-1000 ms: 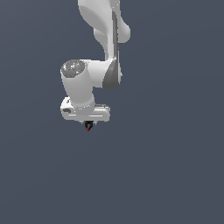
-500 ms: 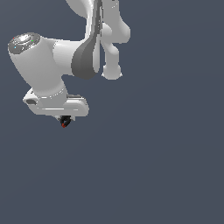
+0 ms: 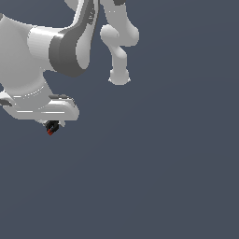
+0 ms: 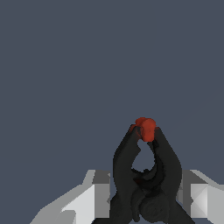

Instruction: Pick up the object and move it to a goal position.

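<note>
In the exterior view the white gripper (image 3: 52, 122) hung at that view's left edge, part of its body cut off by the frame, and the object (image 3: 51, 127), a tiny black thing with a red tip, sat just under its flat underside. Nothing carried it but the claw; no bench, table or floor edge showed anywhere, only a flat grey-blue backdrop. To the exterior view's right of the gripper stood the arm's pale upper links (image 3: 119, 42), well apart from the object.

The wrist view showed the object (image 4: 146, 175) filling the space between the two pale finger blocks (image 4: 87, 201), its two dark prongs arching up to meet at the red tip (image 4: 145, 128). The claw appeared clenched on the object's lower body, though the contact faces themselves were below the frame and could not be checked.

The main risk, as a judgement, was slippage: the thing was far smaller than the claw, and a quick swing or a jolt at the end of the move could twist it in the fingers or shake it out. A second risk was misplacement, since no goal marker was visible in either view.

How deep the fingers sat on the object was hidden, as were the gripper's far side and any surface beneath.
</note>
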`<state>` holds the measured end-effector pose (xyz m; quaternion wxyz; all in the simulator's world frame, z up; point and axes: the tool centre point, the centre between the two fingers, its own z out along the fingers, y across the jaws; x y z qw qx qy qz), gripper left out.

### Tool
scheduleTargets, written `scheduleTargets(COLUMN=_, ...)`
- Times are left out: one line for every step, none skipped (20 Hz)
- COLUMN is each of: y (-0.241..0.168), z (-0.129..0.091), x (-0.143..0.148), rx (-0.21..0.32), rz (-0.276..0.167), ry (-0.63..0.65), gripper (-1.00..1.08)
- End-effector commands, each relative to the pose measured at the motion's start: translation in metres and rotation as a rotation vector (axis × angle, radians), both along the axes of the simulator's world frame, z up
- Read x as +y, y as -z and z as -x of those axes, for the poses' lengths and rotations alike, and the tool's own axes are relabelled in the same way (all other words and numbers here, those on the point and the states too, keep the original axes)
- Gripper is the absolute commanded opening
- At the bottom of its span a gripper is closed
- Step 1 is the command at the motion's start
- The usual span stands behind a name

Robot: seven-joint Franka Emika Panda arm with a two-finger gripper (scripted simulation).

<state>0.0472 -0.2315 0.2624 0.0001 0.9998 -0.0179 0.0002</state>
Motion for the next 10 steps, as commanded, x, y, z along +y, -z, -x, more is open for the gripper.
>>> scheduleTargets(y=-0.0055, z=-0.0028, x=-0.0054, rx=0.000, rz=0.000, ry=-0.001, gripper=-1.00)
scheduleTargets(y=-0.0070, z=-0.0035, x=-0.0070, rx=0.000, rz=0.000, ry=-0.001, gripper=-1.00)
scheduleTargets(y=-0.0082, z=-0.0042, x=-0.0083, rx=0.000, rz=0.000, ry=-0.001, gripper=-1.00)
scheduleTargets(y=-0.0092, z=-0.0048, x=-0.0094, rx=0.000, rz=0.000, ry=-0.001, gripper=-1.00)
scheduleTargets(y=-0.0100, z=-0.0053, x=-0.0102, rx=0.000, rz=0.000, ry=-0.001, gripper=-1.00)
scheduleTargets(y=-0.0105, z=-0.0056, x=-0.0108, rx=0.000, rz=0.000, ry=-0.001, gripper=-1.00)
scheduleTargets(y=-0.0109, z=-0.0059, x=-0.0111, rx=0.000, rz=0.000, ry=-0.001, gripper=-1.00)
scheduleTargets(y=-0.0110, z=-0.0061, x=-0.0112, rx=0.000, rz=0.000, ry=-0.001, gripper=-1.00)
scheduleTargets(y=-0.0108, z=-0.0062, x=-0.0111, rx=0.000, rz=0.000, ry=-0.001, gripper=-1.00)
scheduleTargets(y=-0.0107, z=-0.0062, x=-0.0109, rx=0.000, rz=0.000, ry=-0.001, gripper=-1.00)
